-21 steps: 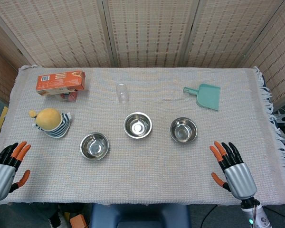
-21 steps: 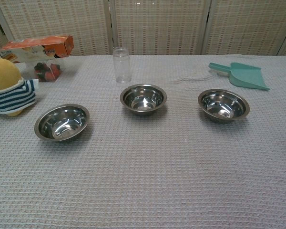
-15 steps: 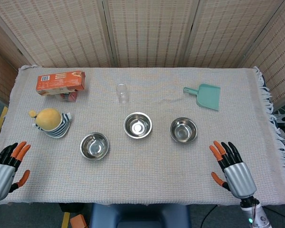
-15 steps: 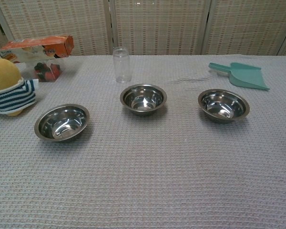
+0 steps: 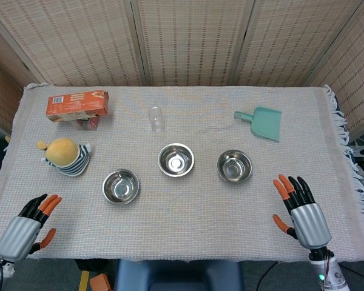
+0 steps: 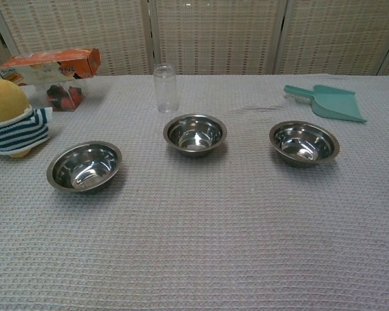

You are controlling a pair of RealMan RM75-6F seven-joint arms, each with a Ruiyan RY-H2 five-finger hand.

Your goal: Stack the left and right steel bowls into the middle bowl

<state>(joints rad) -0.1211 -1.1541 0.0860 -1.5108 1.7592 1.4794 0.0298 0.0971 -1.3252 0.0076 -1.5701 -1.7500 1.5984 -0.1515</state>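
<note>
Three steel bowls, centre frame: left bowl [image 5: 121,186], middle bowl [image 5: 176,160], right bowl [image 5: 234,166], apart, each holding nothing. Clear glass [image 5: 156,119] above, nothing inside. Orange box [image 5: 77,105], upper left; print unreadable. Left hand [image 5: 29,227] and right hand [image 5: 301,209], lower corners, fingers spread, holding nothing.

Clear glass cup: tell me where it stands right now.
The clear glass cup stands upright toward the far side of the table, just behind the middle bowl, between the orange box on the left and the teal dustpan on the right.
</note>
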